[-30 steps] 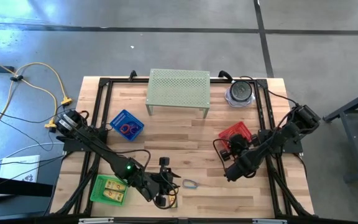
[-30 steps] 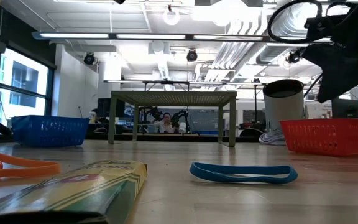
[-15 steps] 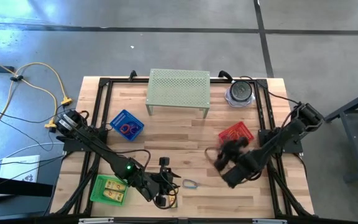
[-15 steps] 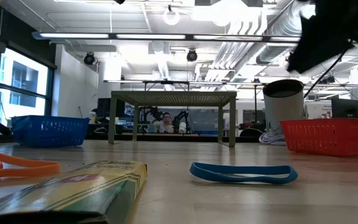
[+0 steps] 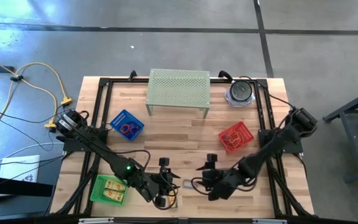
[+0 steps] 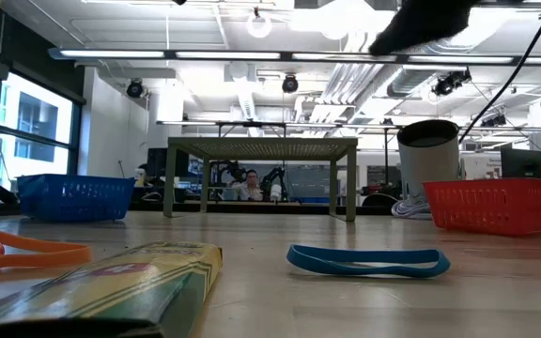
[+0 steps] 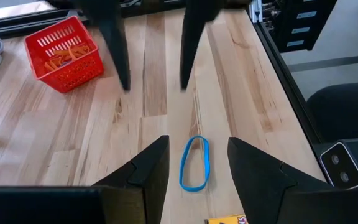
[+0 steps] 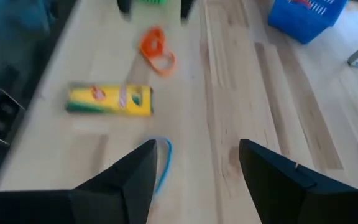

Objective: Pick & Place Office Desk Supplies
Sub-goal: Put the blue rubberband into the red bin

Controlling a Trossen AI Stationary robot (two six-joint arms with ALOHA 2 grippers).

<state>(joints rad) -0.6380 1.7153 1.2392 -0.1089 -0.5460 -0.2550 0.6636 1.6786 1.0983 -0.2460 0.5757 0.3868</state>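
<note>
A blue rubber band point(image 7: 194, 163) lies flat on the wooden table near its front edge, also seen in the high view point(image 5: 190, 183). My left gripper point(image 7: 197, 142) hangs open just left of it, its fingers on either side of the band and above it. My right gripper point(image 5: 199, 176) is open and hangs above the table just right of the band; in its own view point(image 8: 197, 146) the band point(image 8: 162, 165) shows beside one finger. A yellow crayon box point(image 8: 109, 99) and an orange band point(image 8: 157, 51) lie on the table farther left.
A red basket point(image 5: 235, 137) holding orange bands stands at the right, a blue basket point(image 5: 126, 124) at the left, a green basket point(image 5: 109, 190) at the near left. The pale green perforated stand point(image 5: 179, 90) and a cup point(image 5: 240, 92) stand at the far edge.
My right gripper has swung from over the red basket toward the table's near edge and left, arriving beside the blue band, and it has turned about as it went. The blue band and my left gripper have stayed where they were.
</note>
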